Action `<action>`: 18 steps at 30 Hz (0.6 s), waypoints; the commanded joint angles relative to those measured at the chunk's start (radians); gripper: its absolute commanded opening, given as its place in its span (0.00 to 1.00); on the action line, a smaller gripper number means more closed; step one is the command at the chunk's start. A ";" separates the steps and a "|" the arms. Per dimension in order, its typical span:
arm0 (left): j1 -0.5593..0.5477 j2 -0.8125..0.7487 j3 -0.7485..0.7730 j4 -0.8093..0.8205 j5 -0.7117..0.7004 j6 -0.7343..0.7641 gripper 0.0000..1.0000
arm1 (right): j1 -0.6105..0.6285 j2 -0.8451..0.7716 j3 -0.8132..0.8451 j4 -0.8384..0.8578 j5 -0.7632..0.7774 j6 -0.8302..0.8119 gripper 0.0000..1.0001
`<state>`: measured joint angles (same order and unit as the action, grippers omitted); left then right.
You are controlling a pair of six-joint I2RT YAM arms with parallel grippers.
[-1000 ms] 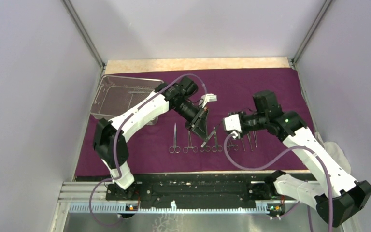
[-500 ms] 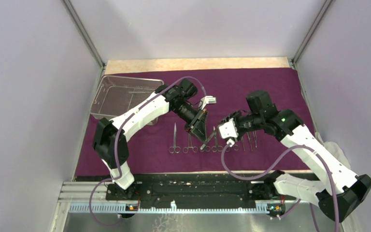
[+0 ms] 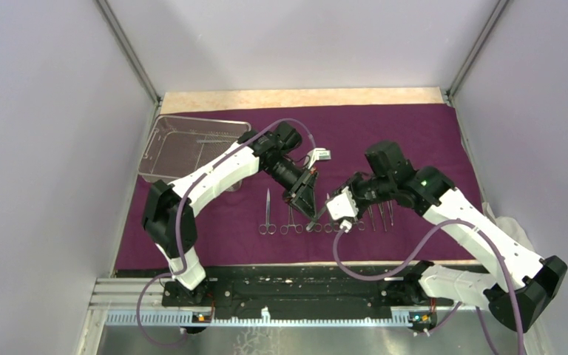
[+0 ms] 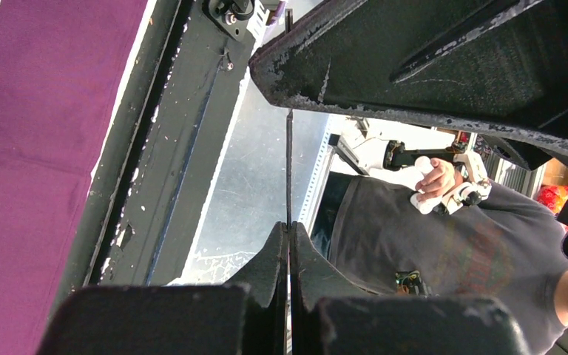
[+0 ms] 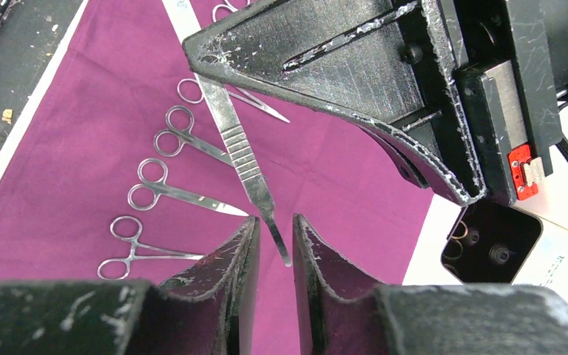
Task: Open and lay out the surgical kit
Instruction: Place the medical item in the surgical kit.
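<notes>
Handover: left hand (image 3: pixel 305 201) clamps the scalpel (image 5: pixel 240 151) above the scissors row (image 5: pixel 168 191) on the purple wrap (image 5: pixel 81 140), tip pointing into the parted right hand (image 5: pixel 275 222), which should close squarely before left releases.

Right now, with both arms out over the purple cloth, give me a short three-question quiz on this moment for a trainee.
1. True or false: the left tool is shut on the scalpel.
2. Seen from the top camera, where does the mesh tray lie? A: far left. B: far right. C: near edge, centre.
3. Fill in: the right tool is ___, with one finger on either side of the scalpel's tip.
Key: 1 true; 2 A; 3 open.
</notes>
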<state>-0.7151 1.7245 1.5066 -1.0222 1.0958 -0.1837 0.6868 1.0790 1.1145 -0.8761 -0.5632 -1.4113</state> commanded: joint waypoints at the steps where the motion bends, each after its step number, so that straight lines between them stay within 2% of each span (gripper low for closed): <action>1: -0.002 -0.045 -0.012 0.002 0.038 0.000 0.00 | 0.022 0.004 0.030 0.008 0.003 -0.040 0.22; 6: -0.001 -0.045 -0.014 0.003 0.040 -0.003 0.00 | 0.032 0.007 0.029 0.002 0.020 -0.052 0.15; 10: -0.003 -0.040 -0.006 0.004 0.038 -0.010 0.00 | 0.038 0.012 0.031 -0.012 0.026 -0.066 0.00; 16: -0.003 -0.029 0.023 -0.001 0.015 -0.020 0.00 | 0.040 0.000 0.005 0.016 0.024 -0.043 0.00; 17: -0.002 -0.027 0.032 -0.004 0.003 -0.022 0.05 | 0.041 -0.006 -0.005 0.034 0.026 -0.026 0.00; 18: -0.001 -0.027 0.042 -0.004 -0.012 -0.028 0.17 | 0.042 -0.019 -0.021 0.057 0.028 -0.005 0.00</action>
<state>-0.7139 1.7248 1.4990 -1.0245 1.0958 -0.1925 0.7166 1.0832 1.1126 -0.9115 -0.5121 -1.4559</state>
